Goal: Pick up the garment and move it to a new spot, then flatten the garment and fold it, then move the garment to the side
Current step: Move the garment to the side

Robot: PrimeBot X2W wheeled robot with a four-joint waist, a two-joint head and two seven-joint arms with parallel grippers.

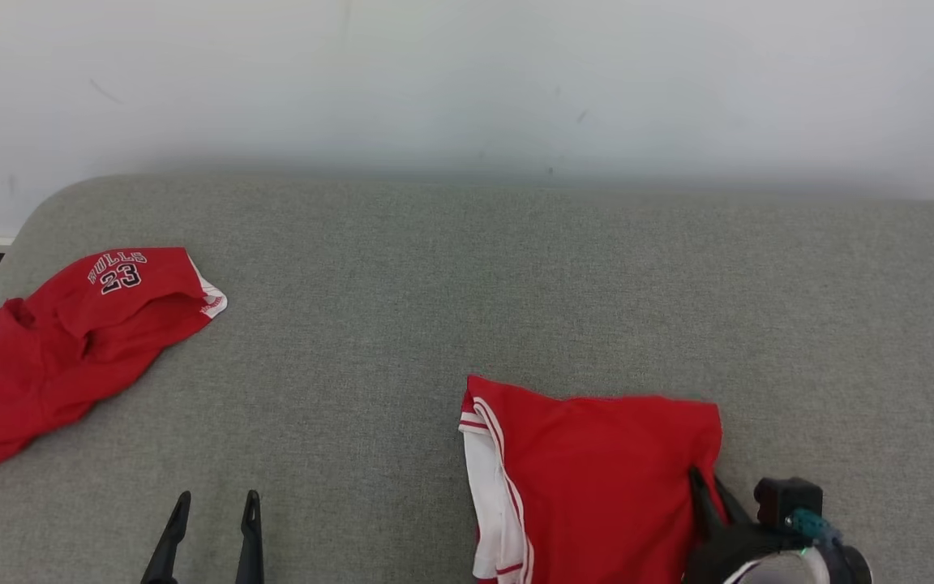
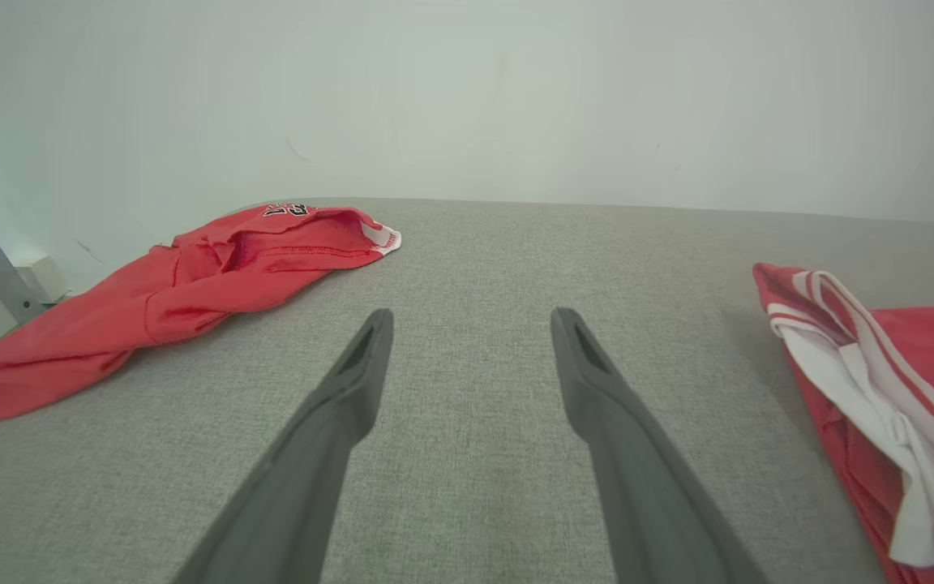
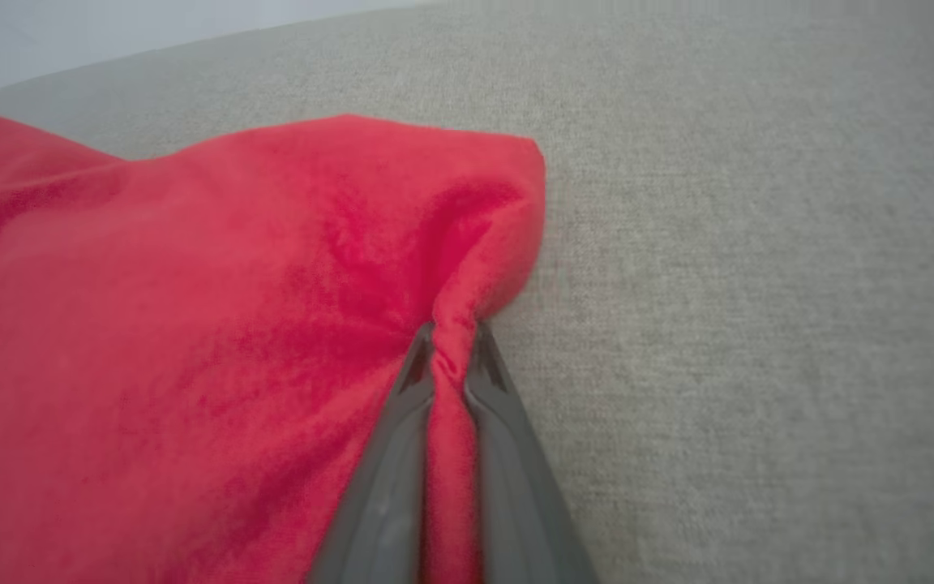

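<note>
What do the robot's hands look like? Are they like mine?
Not really. The left gripper and the right gripper each have two long, thin, dark grey fingers that narrow to a tip, with a little slot near the end. Behind the right one sits a small black box with a teal plug, next to a rounded white wrist.

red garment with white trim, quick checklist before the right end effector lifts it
1. Grip: right end effector shut on a fold of the red garment: ok.
2. Grip placed near the garment's right edge, not mid-cloth: ok.
3. All layers caught in that pinch: cannot tell.
4. Spare arm: left end effector open, holding nothing, over bare grey surface: ok.
5. Other cloth: Bulls 23 jersey lies apart from the gripped garment: ok.
6. Garment lying flat: not ok, its white-trimmed edge is bunched.
</note>
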